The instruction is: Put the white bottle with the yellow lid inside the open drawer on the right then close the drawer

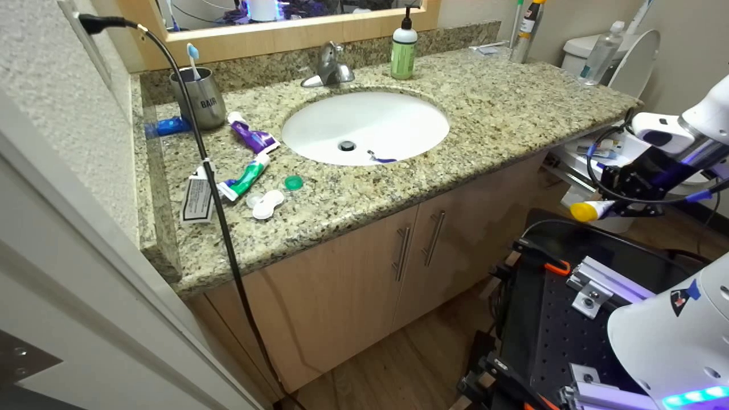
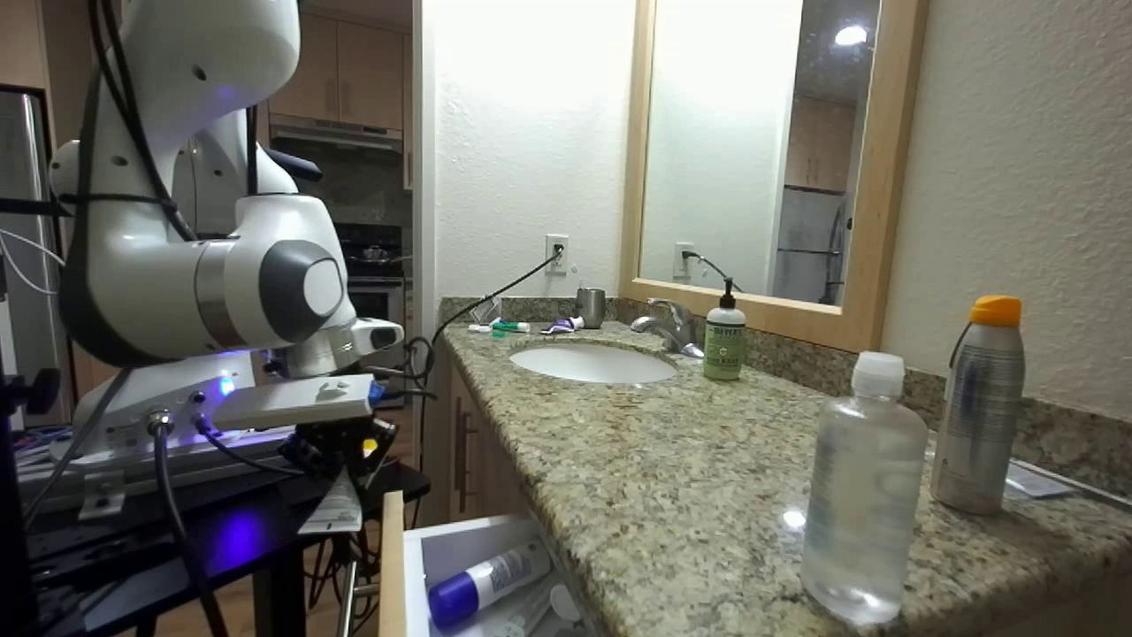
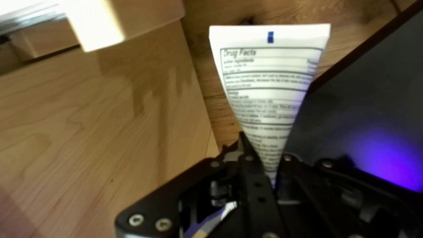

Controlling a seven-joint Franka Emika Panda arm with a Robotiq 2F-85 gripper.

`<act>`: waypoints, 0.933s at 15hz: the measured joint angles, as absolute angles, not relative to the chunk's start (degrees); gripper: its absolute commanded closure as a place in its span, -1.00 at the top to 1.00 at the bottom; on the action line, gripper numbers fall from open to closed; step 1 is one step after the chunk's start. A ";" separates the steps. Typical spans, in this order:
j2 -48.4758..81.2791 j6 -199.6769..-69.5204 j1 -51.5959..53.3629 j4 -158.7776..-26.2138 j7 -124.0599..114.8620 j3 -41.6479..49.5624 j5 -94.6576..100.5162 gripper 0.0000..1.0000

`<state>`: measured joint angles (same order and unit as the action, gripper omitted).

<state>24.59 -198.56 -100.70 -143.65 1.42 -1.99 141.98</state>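
The white bottle with the yellow lid is in my gripper. Its yellow lid [image 1: 584, 212] points away from the gripper in an exterior view. Its flat white end with printed text [image 3: 271, 79] shows in the wrist view and also hangs down in an exterior view [image 2: 334, 511]. My gripper [image 3: 269, 168] is shut on the bottle near its lid; it also shows in both exterior views [image 1: 623, 199] [image 2: 343, 451]. The open drawer [image 2: 392, 566] is below the right end of the counter. The bottle is outside the drawer, near its front panel. The drawer's edge shows at the wrist view's upper left [image 3: 96, 28].
The drawer holds a white bottle with a purple cap [image 2: 491, 579] and other items. The granite counter [image 2: 619, 460] overhangs the drawer's inner part. A clear bottle [image 2: 867, 495] and a spray can [image 2: 980, 416] stand on the counter. The robot's black cart [image 1: 569, 319] faces the cabinet.
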 measured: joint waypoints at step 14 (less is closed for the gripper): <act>30.82 -197.86 -147.78 -141.96 35.84 -49.40 105.14 -0.96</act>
<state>30.82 -197.86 -147.78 -141.96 35.84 -49.40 105.14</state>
